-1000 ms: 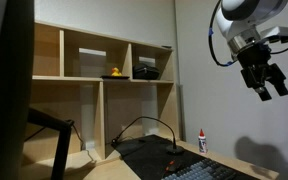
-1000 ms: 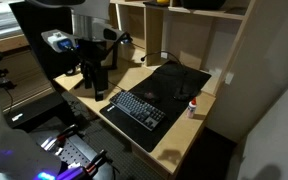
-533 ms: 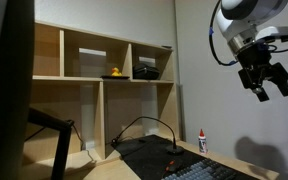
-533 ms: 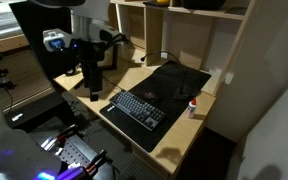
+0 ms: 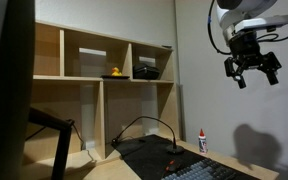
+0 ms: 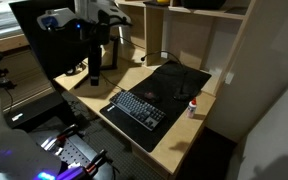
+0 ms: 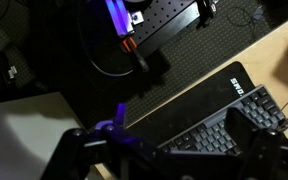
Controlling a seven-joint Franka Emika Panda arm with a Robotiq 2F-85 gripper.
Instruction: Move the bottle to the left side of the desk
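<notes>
The bottle [image 5: 203, 141] is small and white with a red cap. It stands upright at the desk's edge, beside the black mat [image 6: 174, 80]; it also shows in an exterior view [image 6: 193, 107]. The desk [image 6: 174, 140] is light wood and bears the mat and a dark keyboard [image 6: 139, 107]. My gripper [image 5: 256, 80] hangs high in the air, open and empty, far above and apart from the bottle. In the wrist view my gripper [image 7: 169, 150] is spread wide over the keyboard [image 7: 219, 110]; the bottle is out of that view.
A light wooden cubby shelf unit [image 5: 94, 80] stands behind the desk, with a yellow rubber duck [image 5: 113, 72] and a dark object [image 5: 146, 70] in its upper cubbies. A gooseneck [image 5: 144, 125] arcs over the mat. Dark equipment [image 7: 134, 30] lies beyond the desk edge.
My gripper has risen and turned about its wrist, staying open and empty. The bottle and the keyboard have not moved.
</notes>
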